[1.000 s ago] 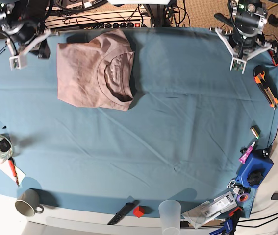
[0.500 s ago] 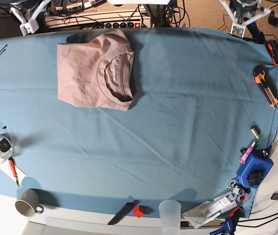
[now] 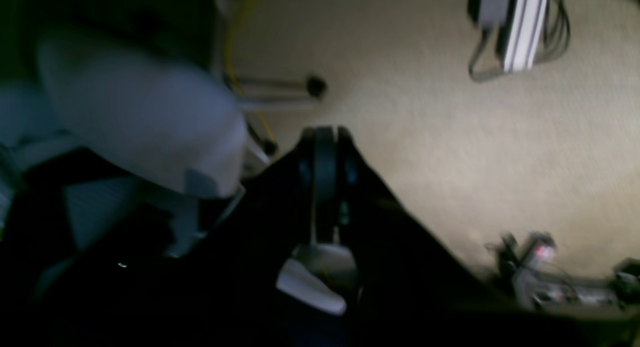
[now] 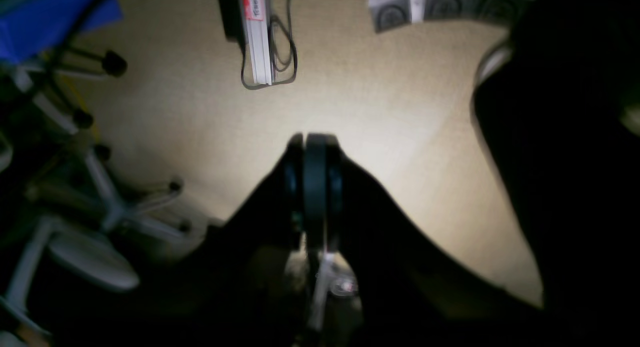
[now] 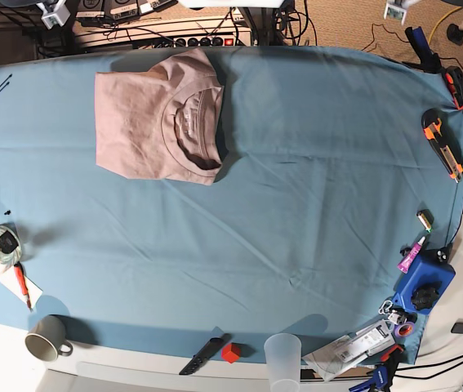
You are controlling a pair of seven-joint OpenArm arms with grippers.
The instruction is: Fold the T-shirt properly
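The T-shirt (image 5: pixel 158 118) lies folded into a compact mauve rectangle at the far left of the teal table cloth (image 5: pixel 296 204), collar and neck label facing up. Both arms are pulled back past the table's far edge. Only a white tip of my right gripper (image 5: pixel 54 11) shows at the top left of the base view, and a tip of my left gripper (image 5: pixel 395 9) at the top right. In the wrist views, my left gripper (image 3: pixel 324 137) and my right gripper (image 4: pixel 310 139) are shut on nothing, over beige carpet. Neither touches the shirt.
An orange utility knife (image 5: pixel 443 143) lies at the right edge and a blue box (image 5: pixel 425 282) with small tools at the near right. Along the near edge stand a mug (image 5: pixel 47 337), a black knife (image 5: pixel 202 354), a red block (image 5: pixel 230 353) and a clear cup (image 5: pixel 282 355). Chair legs (image 4: pixel 105 207) stand on the floor.
Both arms have swung up and back from the table's far corners until they almost leave the base view. The folded T-shirt has not moved.
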